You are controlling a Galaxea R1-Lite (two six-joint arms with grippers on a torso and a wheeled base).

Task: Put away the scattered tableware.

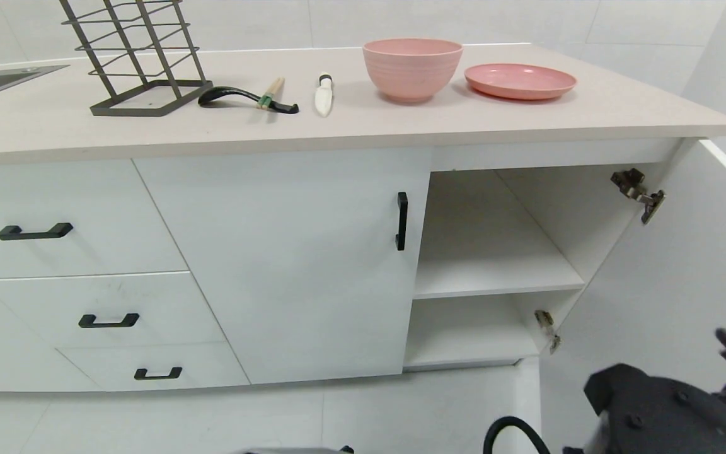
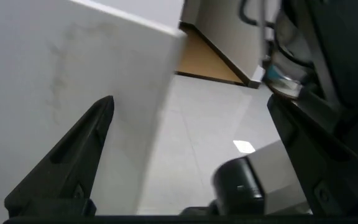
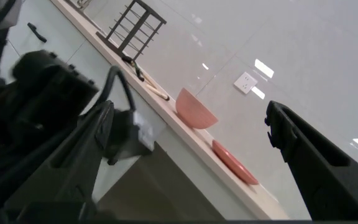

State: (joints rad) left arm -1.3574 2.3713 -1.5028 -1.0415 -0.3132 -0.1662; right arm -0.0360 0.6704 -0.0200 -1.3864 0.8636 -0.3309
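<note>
Black right gripper [image 3: 188, 155] below counter [image 1: 401, 129], fingers [image 3: 316, 165] apart.

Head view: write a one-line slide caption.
A wire rack, ladle, chopsticks, white utensil, pink bowl and pink plate line the countertop above an open cabinet.

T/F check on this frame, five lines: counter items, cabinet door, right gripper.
1. The pink bowl stands upright on the counter, next to the pink plate. True.
2. The right-hand cabinet door is shut. False: it stands swung open.
3. The black ladle lies inside the wire rack. False: it lies on the counter beside the rack.
4. The white utensil lies between the ladle and the bowl. True.
5. The right gripper holds the plate. False: its fingers are apart with nothing between them, and the plate sits on the counter.
</note>
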